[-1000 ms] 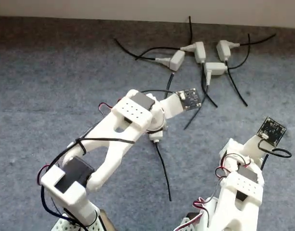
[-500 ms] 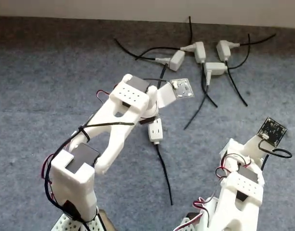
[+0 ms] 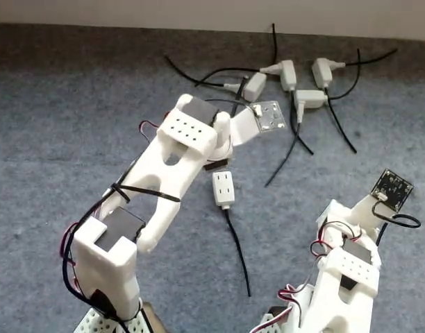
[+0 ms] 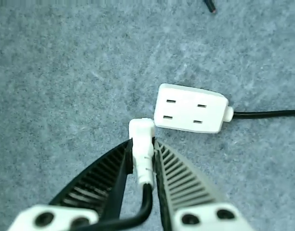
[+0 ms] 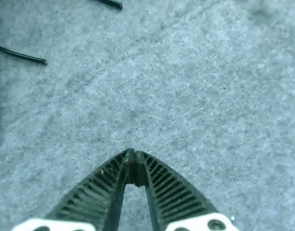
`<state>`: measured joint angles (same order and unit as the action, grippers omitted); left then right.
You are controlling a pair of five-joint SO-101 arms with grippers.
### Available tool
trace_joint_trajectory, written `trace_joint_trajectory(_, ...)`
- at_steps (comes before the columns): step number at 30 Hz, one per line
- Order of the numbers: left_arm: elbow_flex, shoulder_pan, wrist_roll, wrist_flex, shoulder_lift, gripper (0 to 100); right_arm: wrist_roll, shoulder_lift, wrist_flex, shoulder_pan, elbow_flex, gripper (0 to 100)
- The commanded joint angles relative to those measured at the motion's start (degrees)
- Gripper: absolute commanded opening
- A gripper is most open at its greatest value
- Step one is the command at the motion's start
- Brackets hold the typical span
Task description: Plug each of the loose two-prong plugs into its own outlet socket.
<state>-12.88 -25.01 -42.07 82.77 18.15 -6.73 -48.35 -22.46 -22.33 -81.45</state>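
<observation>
Plug (image 4: 140, 129) in hand: your left gripper (image 4: 142, 147) pinches it by the body, cord trailing back between the fingers (image 4: 104, 173) so the front end points at the socket block (image 4: 190, 109) lying just beside it on the carpet (image 4: 65, 72). More plugs (image 3: 287, 75) sit in their own socket blocks at the far edge. Your right gripper (image 5: 133, 168), closed on nothing, hangs clear.

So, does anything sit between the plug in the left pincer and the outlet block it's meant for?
Nothing visible does. The left pincer is shut on the plug, whose tip is close beside the outlet block, with only bare carpet around them. The other plugs lie farther off.
</observation>
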Motion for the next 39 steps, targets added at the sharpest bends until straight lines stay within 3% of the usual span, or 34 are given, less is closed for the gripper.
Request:
trace_joint_trajectory(1,-0.75,-2.95,-2.29,1.41,-0.66,1,-0.53,-1.1,0.13,-0.31,0.75,0.7)
trace_joint_trajectory(39,-4.09,-0.84,-2.64,0.97,6.55,1,-0.53,-1.1,0.13,-0.31,0.75,0.7)
